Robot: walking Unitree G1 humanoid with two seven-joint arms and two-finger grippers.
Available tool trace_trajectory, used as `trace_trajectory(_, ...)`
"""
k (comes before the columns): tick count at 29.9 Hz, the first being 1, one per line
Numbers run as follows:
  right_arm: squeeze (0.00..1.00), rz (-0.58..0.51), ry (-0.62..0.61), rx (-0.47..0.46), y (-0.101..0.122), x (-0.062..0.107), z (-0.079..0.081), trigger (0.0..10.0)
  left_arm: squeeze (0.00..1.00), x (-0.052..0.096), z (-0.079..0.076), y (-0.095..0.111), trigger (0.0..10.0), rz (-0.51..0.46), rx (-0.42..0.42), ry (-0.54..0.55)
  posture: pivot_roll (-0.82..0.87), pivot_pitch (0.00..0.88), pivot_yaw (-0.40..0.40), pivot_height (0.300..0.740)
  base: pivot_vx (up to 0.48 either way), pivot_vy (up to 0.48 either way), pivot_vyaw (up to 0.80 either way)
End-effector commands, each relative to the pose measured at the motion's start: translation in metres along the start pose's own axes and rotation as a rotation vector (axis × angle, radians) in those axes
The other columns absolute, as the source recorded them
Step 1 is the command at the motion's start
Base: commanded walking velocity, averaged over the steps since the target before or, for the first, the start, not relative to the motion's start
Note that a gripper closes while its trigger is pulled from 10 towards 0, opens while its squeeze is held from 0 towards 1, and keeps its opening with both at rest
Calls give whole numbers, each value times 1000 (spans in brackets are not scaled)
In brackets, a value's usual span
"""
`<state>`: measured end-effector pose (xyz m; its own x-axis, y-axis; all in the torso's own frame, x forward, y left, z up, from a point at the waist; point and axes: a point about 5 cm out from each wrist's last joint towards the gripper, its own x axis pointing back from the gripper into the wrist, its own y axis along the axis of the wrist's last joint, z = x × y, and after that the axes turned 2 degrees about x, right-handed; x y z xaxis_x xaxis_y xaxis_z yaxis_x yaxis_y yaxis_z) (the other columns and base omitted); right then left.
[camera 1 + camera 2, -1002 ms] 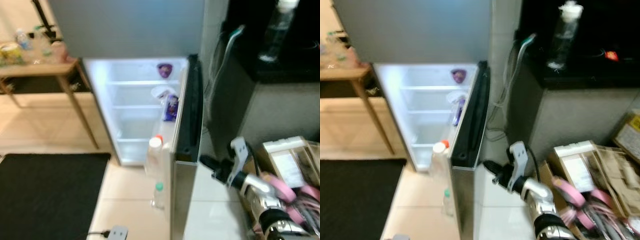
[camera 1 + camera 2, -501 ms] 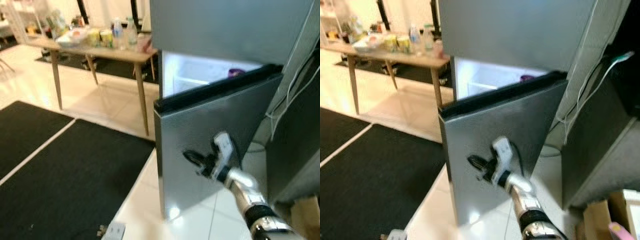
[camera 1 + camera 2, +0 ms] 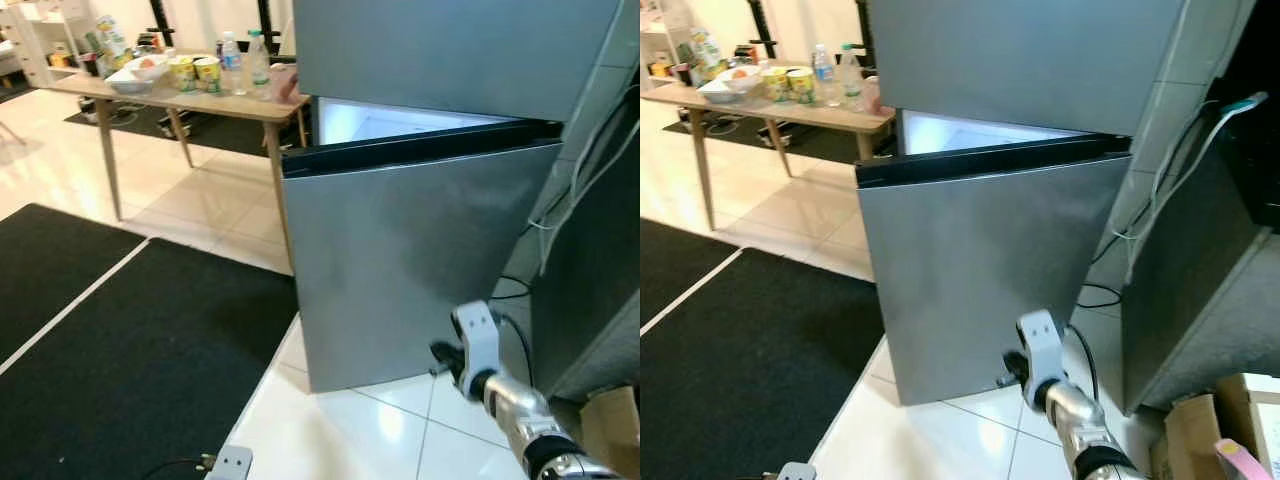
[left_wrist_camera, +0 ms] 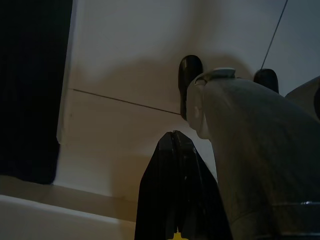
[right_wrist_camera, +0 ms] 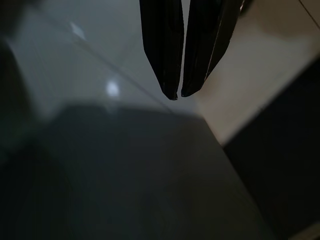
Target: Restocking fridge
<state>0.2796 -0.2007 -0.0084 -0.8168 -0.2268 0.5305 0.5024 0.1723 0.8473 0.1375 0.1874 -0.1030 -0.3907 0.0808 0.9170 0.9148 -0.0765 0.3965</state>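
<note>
The fridge (image 3: 420, 150) is seen standing on the pale tiled floor (image 3: 330, 430), its upper door shut and its lower door (image 3: 410, 270) nearly closed, swung to a narrow angle so that a lit strip of the interior (image 3: 390, 122) is visible above the door's black top edge. What the shelves hold cannot be told from here.

The right gripper (image 3: 440, 353) is found low against the outer face of the lower door, near its bottom corner on the robot's right, with the silver forearm (image 3: 515, 410) rising from the lower right. In the right wrist view its two black fingers (image 5: 162, 45) are seen brought close together, only a thin gap between the tips, nothing held between them, pointed at the grey door surface and the floor tiles.

The left gripper (image 4: 176, 150) is seen in the left wrist view hanging over shaded floor, its fingers pressed together with nothing between them, beside part of the robot's own grey body.

A black mat (image 3: 130, 360) is noted on the floor to the robot's left of the fridge. A wooden table (image 3: 180, 100) stands behind it, just beside the fridge, bearing bottles (image 3: 232, 72), cups (image 3: 195, 72) and a bowl (image 3: 130, 78). Cables (image 3: 1160, 190) hang at the fridge's right side, next to a dark cabinet (image 3: 1230, 230), and a cardboard box (image 3: 1190, 435) lies at the lower right
</note>
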Motion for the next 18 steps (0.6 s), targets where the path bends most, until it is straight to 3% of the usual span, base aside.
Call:
trace_trajectory(1,0,77,-42,-18,-18,5,-2,10000,0,0,1,-4,10000,22,-22,11,-81,0,-5,740,0,0,0)
trace_trajectory(2,0,132,-76,-30,-34,11,-4,10000,0,0,1,-4,10000,24,-28,12,-81,0,-5,740,0,0,0)
trace_trajectory(3,0,132,-76,-30,-34,11,-4,10000,0,0,1,-4,10000,24,-28,12,-81,0,-5,740,0,0,0)
trace_trajectory(6,0,314,-172,-58,-81,35,-7,10000,0,0,1,-4,10000,24,-32,14,-81,0,-7,740,0,0,0)
trace_trajectory(10,0,362,-196,-62,-92,41,-7,10000,0,0,0,-4,10000,23,-31,14,-81,0,-7,740,0,0,0)
trace_trajectory(11,0,438,-219,-56,-111,52,-6,10000,0,0,0,-4,10000,23,-29,14,-76,0,-8,740,0,0,0)
trace_trajectory(12,0,438,-219,-56,-111,52,-6,10000,0,0,0,-4,10000,23,-29,14,-76,0,-8,740,0,0,0)
trace_trajectory(14,0,543,-246,-56,-136,71,-3,10000,0,0,0,-4,10000,22,-30,14,-76,0,-8,740,0,0,0)
trace_trajectory(18,0,598,-251,-53,-149,81,0,10000,0,0,-1,-4,10000,23,-34,8,-69,0,-8,740,0,0,0)
